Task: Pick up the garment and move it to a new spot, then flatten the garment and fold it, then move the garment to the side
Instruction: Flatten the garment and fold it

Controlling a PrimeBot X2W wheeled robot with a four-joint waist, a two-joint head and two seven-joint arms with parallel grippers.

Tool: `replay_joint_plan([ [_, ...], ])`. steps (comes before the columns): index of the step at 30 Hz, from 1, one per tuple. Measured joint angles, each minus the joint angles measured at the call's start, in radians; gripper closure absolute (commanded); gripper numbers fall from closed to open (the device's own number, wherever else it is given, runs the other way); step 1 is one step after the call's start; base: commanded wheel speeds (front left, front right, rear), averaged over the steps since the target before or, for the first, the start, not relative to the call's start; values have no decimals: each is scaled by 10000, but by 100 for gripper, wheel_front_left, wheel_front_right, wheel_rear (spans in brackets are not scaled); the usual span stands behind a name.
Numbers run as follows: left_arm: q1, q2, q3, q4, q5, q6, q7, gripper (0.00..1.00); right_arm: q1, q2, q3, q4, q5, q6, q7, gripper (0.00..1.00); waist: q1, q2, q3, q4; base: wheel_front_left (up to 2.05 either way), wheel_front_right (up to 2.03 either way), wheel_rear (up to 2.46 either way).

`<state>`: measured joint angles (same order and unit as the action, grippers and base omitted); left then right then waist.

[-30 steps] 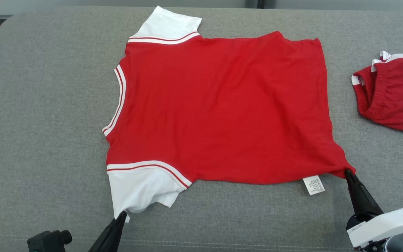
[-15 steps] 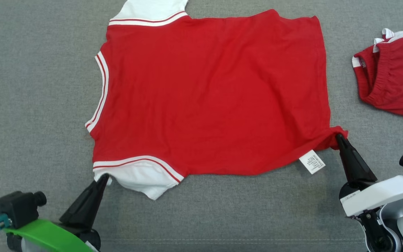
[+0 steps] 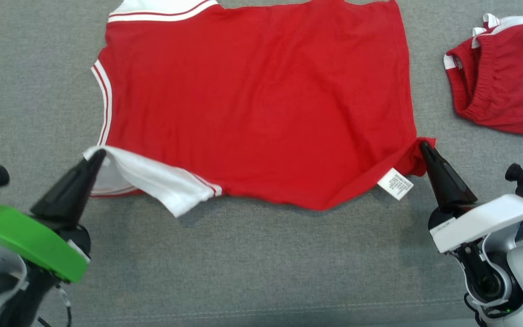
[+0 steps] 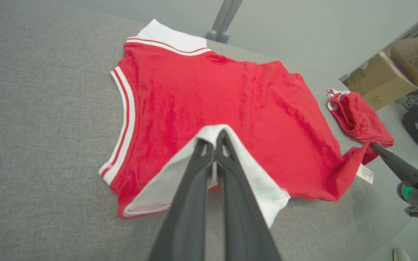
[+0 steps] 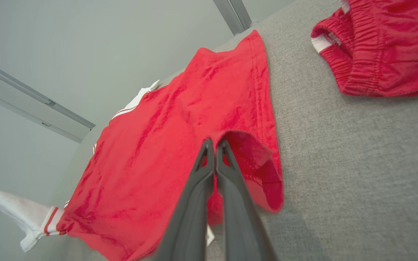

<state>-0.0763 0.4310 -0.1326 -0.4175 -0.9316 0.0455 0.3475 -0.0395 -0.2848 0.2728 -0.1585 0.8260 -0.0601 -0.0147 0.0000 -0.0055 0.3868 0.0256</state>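
While the shirt (image 3: 252,100) lay spread on the cushion (image 3: 261,272) ahead of both grippers, the left gripper (image 3: 99,154) was clamped on its white sleeve (image 3: 152,179), lifted up a bit, and the right gripper (image 3: 422,146) pinched the hem corner (image 3: 413,163), with shorts (image 3: 502,86) off past the right one.

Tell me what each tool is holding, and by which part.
Both hold the red shirt: the left tool pinches its white sleeve edge, the right tool a hem corner near the label.

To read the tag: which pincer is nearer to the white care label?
Right. The right pincer grips the hem corner beside the care label; the left pincer grips the white sleeve, far across the shirt.
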Motion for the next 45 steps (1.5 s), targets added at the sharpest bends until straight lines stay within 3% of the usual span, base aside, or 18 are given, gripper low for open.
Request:
replay_joint_plan([
  [6,-1104,357,242,290,-238,297,859,100,-670,6,125,339,-48,102,247,100,0,0,149,-293,0,0,0],
  [21,-3755,961,-372,2178,-372,510,2847,100,-2394,-194,228,1559,-299,144,963,100,0,0,518,-718,0,0,0],
  [37,-5295,895,-1016,3730,138,497,3381,100,-3079,50,571,2357,-372,242,1166,100,0,0,950,-874,0,0,0],
  [45,-5824,884,-1170,4351,244,151,3367,100,-3522,215,704,2610,-487,424,1108,100,0,0,964,-943,0,0,0],
])
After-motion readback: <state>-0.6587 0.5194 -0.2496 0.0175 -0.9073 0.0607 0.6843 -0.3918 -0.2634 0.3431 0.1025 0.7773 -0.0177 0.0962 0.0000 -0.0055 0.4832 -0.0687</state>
